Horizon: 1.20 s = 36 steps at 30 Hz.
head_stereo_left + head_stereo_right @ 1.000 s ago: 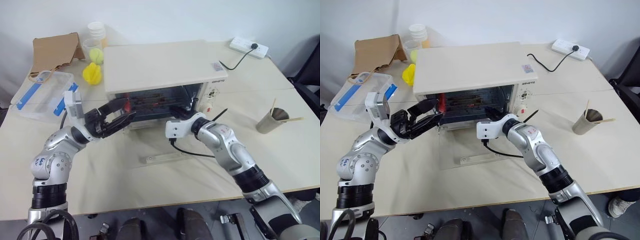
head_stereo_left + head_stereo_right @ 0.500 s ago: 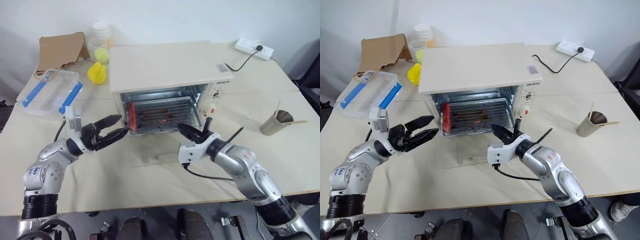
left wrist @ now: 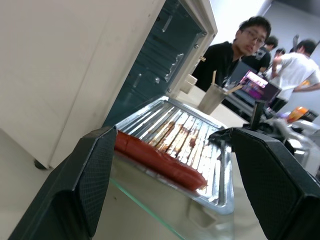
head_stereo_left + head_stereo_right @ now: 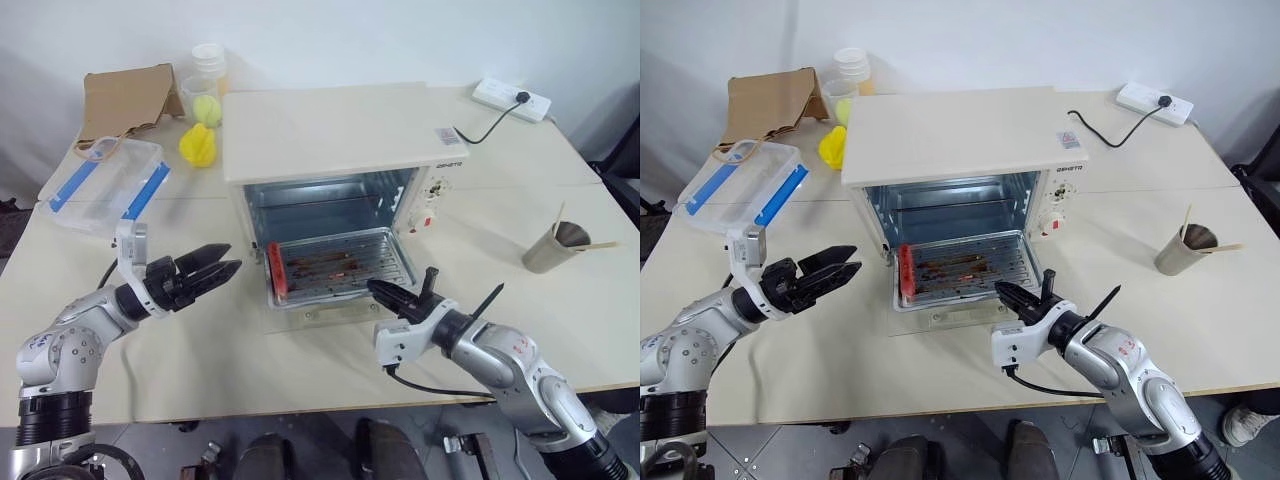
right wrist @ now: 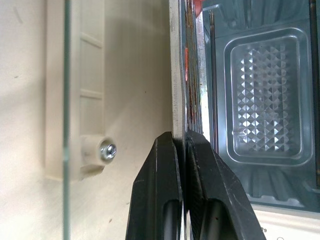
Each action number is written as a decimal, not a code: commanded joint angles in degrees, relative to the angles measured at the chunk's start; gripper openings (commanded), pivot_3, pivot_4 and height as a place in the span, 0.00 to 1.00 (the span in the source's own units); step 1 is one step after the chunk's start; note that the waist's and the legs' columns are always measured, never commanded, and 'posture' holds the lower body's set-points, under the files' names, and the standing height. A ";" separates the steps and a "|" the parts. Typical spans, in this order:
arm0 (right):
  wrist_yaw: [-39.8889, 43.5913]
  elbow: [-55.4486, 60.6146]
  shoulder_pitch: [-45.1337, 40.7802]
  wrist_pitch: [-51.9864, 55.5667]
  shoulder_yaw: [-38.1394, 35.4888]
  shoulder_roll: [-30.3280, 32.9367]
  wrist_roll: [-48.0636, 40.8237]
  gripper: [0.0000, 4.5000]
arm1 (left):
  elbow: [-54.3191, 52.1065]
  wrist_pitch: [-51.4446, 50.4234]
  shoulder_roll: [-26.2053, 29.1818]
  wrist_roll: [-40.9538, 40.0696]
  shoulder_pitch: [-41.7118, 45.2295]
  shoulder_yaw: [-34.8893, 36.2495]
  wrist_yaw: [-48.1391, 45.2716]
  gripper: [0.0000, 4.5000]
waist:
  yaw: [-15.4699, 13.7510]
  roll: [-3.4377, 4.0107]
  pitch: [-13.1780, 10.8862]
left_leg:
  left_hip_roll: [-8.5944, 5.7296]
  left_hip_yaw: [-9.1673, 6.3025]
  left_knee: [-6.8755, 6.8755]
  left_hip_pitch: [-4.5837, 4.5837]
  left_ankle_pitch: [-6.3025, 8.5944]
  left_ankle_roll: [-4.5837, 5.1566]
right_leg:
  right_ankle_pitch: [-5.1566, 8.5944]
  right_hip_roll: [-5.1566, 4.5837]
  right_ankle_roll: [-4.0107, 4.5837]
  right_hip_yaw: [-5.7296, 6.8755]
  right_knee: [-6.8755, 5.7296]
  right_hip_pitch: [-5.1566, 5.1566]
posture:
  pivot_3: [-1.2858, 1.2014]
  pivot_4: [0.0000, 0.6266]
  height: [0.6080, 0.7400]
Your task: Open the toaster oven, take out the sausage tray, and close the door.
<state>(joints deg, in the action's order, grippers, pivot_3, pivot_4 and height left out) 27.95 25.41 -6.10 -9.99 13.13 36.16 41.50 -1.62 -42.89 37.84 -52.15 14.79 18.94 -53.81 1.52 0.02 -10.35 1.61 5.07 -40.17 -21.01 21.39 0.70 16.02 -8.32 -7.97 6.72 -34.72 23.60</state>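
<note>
The right pincer [image 4: 385,291] was clamped on the front rim of the sausage tray [image 4: 345,268], which sat drawn out over the lowered glass door [image 4: 940,318] of the toaster oven [image 4: 335,130]. The left pincer [image 4: 218,270] stood spread wide and empty just beside the tray's sausage [image 4: 277,272], above the bench [image 4: 200,350].

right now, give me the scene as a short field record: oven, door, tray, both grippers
toaster oven: cavity open
door: folded down flat on the table
sausage tray: drawn partly out over the door, red sausage at its left end
right gripper: shut on the tray's front rim
left gripper: open, holding nothing, left of the tray
</note>
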 commanded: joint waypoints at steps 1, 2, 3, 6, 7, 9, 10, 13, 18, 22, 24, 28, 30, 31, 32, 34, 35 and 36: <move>-0.71 3.91 0.02 -0.37 -1.92 -0.27 -0.08 0.00 | -2.33 -6.97 1.93 -3.54 -0.71 1.24 2.41 0.85 | 0.00 0.00 0.00 | 0.00 0.00 0.00 0.00 0.00 0.00 | 0.00 0.00 0.00 -0.01 0.01 0.00 | 0.52 0.24 1.00; -0.72 3.93 0.00 -0.39 -1.93 -0.26 0.03 0.00 | -2.38 -8.25 2.01 -4.07 -0.68 1.46 2.96 0.85 | -0.01 0.00 0.00 | 0.00 0.00 0.00 0.00 0.00 0.00 | 0.00 0.00 0.00 -0.01 0.00 0.00 | 0.52 0.24 1.00; -0.78 3.88 -0.12 -0.43 -2.02 -0.21 0.04 0.00 | -2.16 -10.70 2.30 -4.98 -0.52 1.64 4.13 0.85 | -0.05 0.00 0.00 | 0.00 0.00 0.00 0.00 0.00 0.00 | 0.00 0.00 0.00 -0.02 0.00 0.00 | 0.52 0.24 1.00; -1.32 3.99 -0.31 -1.28 -2.37 0.11 -0.17 0.00 | -1.65 -16.22 2.53 -6.97 0.38 1.92 7.08 0.85 | -0.06 0.00 0.00 | 0.00 -0.02 -0.01 -0.01 0.00 0.00 | 0.00 0.00 0.00 -0.02 0.00 0.00 | 0.52 0.24 1.00; -1.49 4.12 -0.31 -1.80 -2.55 0.33 -0.44 0.00 | -1.53 -17.73 2.07 -8.16 1.11 2.20 8.00 0.85 | -0.08 0.00 0.00 | 0.00 -0.02 -0.01 0.00 0.00 0.00 | 0.00 0.00 0.00 -0.02 0.00 0.00 | 0.52 0.24 1.00; -1.82 4.21 -0.38 -2.81 -2.92 0.56 -0.89 0.00 | -0.84 -21.48 1.39 -10.78 2.61 2.96 10.36 0.85 | -0.09 -0.01 0.00 | -0.01 -0.03 -0.02 0.00 0.00 0.00 | 0.00 0.00 0.00 -0.01 -0.02 0.00 | 0.52 0.24 1.00; -1.95 4.17 -0.42 -3.27 -3.10 0.55 -1.03 0.00 | -0.42 -23.22 1.21 -11.92 3.24 3.32 11.54 0.85 | -0.09 -0.01 -0.01 | 0.00 -0.03 -0.02 0.01 0.00 0.00 | 0.00 0.00 0.00 -0.02 -0.04 0.00 | 0.52 0.24 1.00; -2.22 3.71 -0.90 -4.77 -3.53 0.72 -1.38 0.00 | -0.16 -26.11 1.00 -12.64 4.46 3.11 14.18 0.85 | -0.03 -0.01 0.00 | -0.01 -0.02 -0.02 0.03 0.00 0.00 | 0.00 0.00 0.00 -0.04 -0.05 -0.01 | 0.52 0.24 1.00; -2.13 3.31 -1.38 -6.98 -4.13 0.79 -2.35 0.00 | 1.48 -28.90 -0.33 -13.07 6.53 3.98 18.37 0.85 | -0.01 -0.01 0.00 | -0.01 -0.02 -0.02 0.05 0.00 0.00 | 0.00 0.00 0.00 -0.04 -0.09 0.00 | 0.52 0.24 1.00; -2.06 3.21 -1.28 -7.93 -4.42 0.81 -2.83 0.00 | 1.75 -29.71 -0.55 -12.54 7.23 3.90 19.17 0.77 | -0.01 -0.01 0.00 | -0.02 0.00 -0.02 0.05 0.00 -0.01 | 0.00 0.00 0.01 -0.05 -0.10 0.00 | 0.52 0.24 1.00; -2.09 3.01 -1.30 -8.28 -4.54 0.91 -2.87 0.00 | 1.83 -29.60 -0.76 -12.32 7.40 3.93 19.26 0.66 | -0.05 -0.01 0.00 | -0.03 0.00 -0.02 0.05 0.00 0.00 | 0.00 0.00 0.01 -0.06 -0.10 0.00 | 0.52 0.24 1.00; -2.16 2.40 -1.71 -8.50 -4.56 0.67 -3.05 0.00 | 2.28 -31.80 -1.25 -14.28 8.10 4.53 19.40 0.53 | -0.04 -0.01 0.00 | -0.02 0.00 -0.04 0.05 0.00 -0.01 | 0.00 0.00 0.01 -0.07 -0.10 0.00 | 0.52 0.24 1.00; -2.33 2.03 -2.18 -8.77 -4.34 0.56 -3.04 0.00 | 2.16 -32.14 -0.97 -13.43 8.64 4.02 19.91 0.53 | -0.03 -0.01 0.00 | -0.02 0.01 -0.04 0.06 0.00 -0.01 | 0.00 0.00 0.01 -0.07 -0.11 0.00 | 0.52 0.24 1.00; -2.39 1.86 -2.45 -8.89 -4.25 0.49 -3.13 0.00 | 2.00 -31.97 -1.11 -13.14 8.99 3.90 20.14 0.53 | -0.03 -0.01 0.00 | -0.02 0.00 -0.04 0.06 0.00 -0.01 | 0.00 0.00 0.01 -0.07 -0.12 0.00 | 0.52 0.24 1.00; -2.46 1.74 -2.65 -9.05 -4.19 0.47 -3.09 0.00 | 2.24 -32.63 -1.43 -13.56 9.47 4.12 20.78 0.53 | -0.06 -0.01 0.00 | -0.02 0.01 -0.04 0.06 0.00 -0.01 | 0.00 0.00 0.01 -0.07 -0.12 0.00 | 0.52 0.24 1.00; -2.46 1.46 -3.08 -9.20 -4.16 0.40 -3.17 0.00 | 2.46 -34.22 -1.95 -14.65 10.42 4.21 21.49 0.53 | -0.14 -0.01 0.00 | -0.03 -0.01 -0.07 0.05 -0.01 -0.01 | 0.00 0.00 0.00 -0.07 -0.13 -0.01 | 0.52 0.24 1.00; -2.43 1.32 -3.38 -9.33 -4.18 0.40 -3.23 0.00 | 2.52 -35.37 -2.00 -15.05 10.87 4.04 21.94 0.53 | -0.10 -0.02 0.00 | -0.03 -0.01 -0.08 0.05 0.00 -0.01 | 0.00 0.00 0.00 -0.08 -0.13 -0.01 | 0.52 0.24 1.00; -2.43 1.22 -3.54 -9.47 -4.23 0.39 -3.31 0.00 | 2.38 -36.54 -1.90 -15.33 11.20 3.67 22.34 0.53 | -0.07 -0.02 0.00 | -0.04 0.00 -0.08 0.06 0.00 -0.01 | 0.00 -0.01 0.00 -0.09 -0.13 -0.01 | 0.52 0.24 1.00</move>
<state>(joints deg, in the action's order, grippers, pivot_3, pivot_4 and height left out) 26.77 25.50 -8.80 -18.72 10.65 36.45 39.37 1.06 -77.54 36.02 -65.52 25.25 22.13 -32.03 1.46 0.00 -10.36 1.58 5.07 -40.25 -20.96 21.39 0.69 16.02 -8.32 -7.97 6.63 -34.85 23.59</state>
